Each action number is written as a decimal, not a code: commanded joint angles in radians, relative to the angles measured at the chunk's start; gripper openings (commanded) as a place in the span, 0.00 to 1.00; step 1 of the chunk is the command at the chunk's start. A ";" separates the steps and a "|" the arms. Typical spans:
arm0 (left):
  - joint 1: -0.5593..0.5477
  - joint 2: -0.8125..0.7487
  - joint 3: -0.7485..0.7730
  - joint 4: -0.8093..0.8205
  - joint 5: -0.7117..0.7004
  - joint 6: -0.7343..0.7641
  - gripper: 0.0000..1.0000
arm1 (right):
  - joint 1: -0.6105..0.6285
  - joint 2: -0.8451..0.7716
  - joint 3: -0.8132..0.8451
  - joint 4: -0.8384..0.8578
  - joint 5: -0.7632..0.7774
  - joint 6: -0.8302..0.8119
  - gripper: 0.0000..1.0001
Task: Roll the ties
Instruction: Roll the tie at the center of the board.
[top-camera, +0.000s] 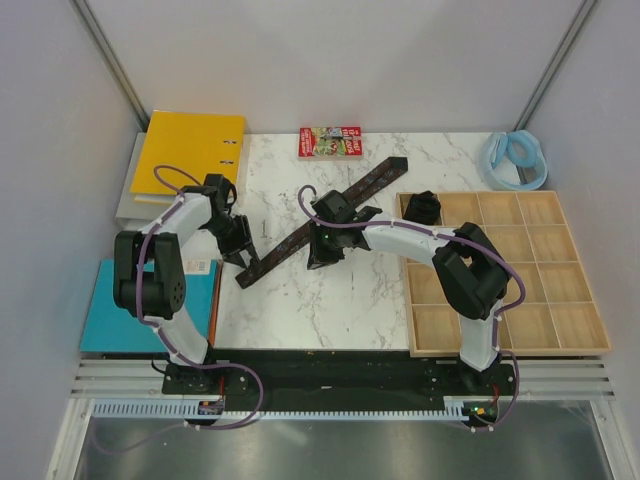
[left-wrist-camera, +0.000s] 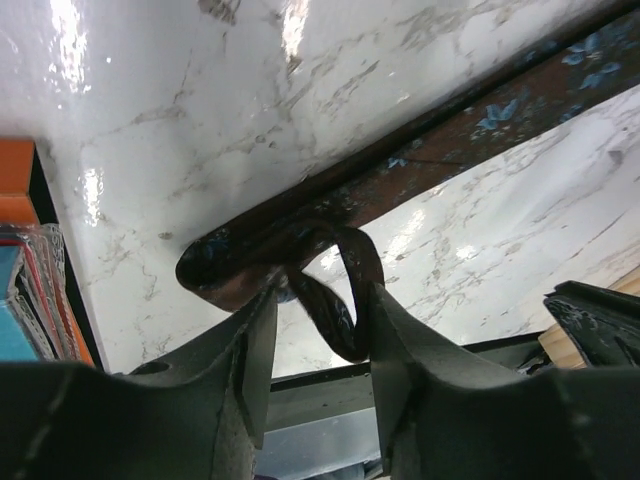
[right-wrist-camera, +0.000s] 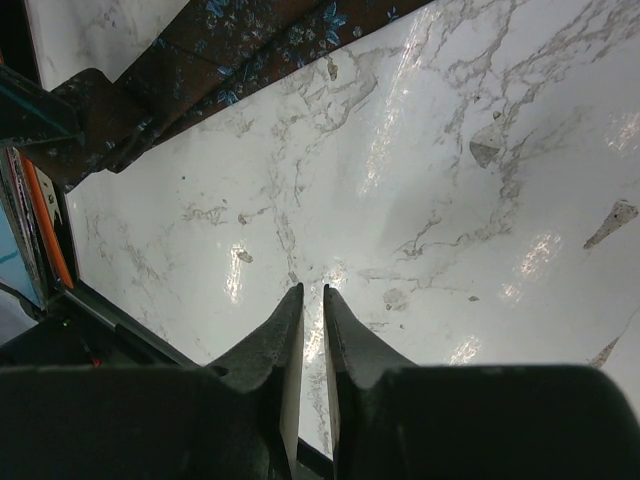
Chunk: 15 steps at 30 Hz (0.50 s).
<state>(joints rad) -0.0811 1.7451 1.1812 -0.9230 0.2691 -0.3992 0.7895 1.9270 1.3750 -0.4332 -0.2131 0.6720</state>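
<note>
One dark tie (top-camera: 372, 184) lies as a long diagonal strip on the marble table, from the far middle to the near left. My left gripper (top-camera: 243, 262) is at its near-left end. In the left wrist view the tie (left-wrist-camera: 470, 130) curls into a small loop there, and the left gripper (left-wrist-camera: 320, 292) is open around that loop, with a finger at each side. My right gripper (top-camera: 322, 255) is shut and empty over bare marble just beside the strip's middle. The right wrist view shows its tips (right-wrist-camera: 312, 290) and the tie (right-wrist-camera: 260, 40) beyond them. A second tie, a dark coil (top-camera: 424, 207), sits in a far-left tray compartment.
A wooden compartment tray (top-camera: 560, 300) fills the right side. A pale blue looped band (top-camera: 515, 160) lies behind it. A red booklet (top-camera: 329, 141) is at the far edge. A yellow binder (top-camera: 190, 150) and a teal book (top-camera: 140, 310) lie off the table's left side.
</note>
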 joint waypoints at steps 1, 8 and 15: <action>-0.006 -0.006 0.073 0.023 0.045 0.000 0.50 | 0.007 -0.028 0.035 0.011 -0.009 0.012 0.20; -0.017 -0.094 0.080 0.058 0.030 -0.033 0.63 | 0.056 -0.034 0.074 0.011 -0.016 0.000 0.21; -0.014 -0.214 0.020 0.064 -0.123 -0.043 0.67 | 0.135 0.001 0.200 0.020 -0.038 0.008 0.21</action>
<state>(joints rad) -0.0959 1.6245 1.2293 -0.8818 0.2451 -0.4122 0.8883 1.9270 1.4769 -0.4404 -0.2214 0.6762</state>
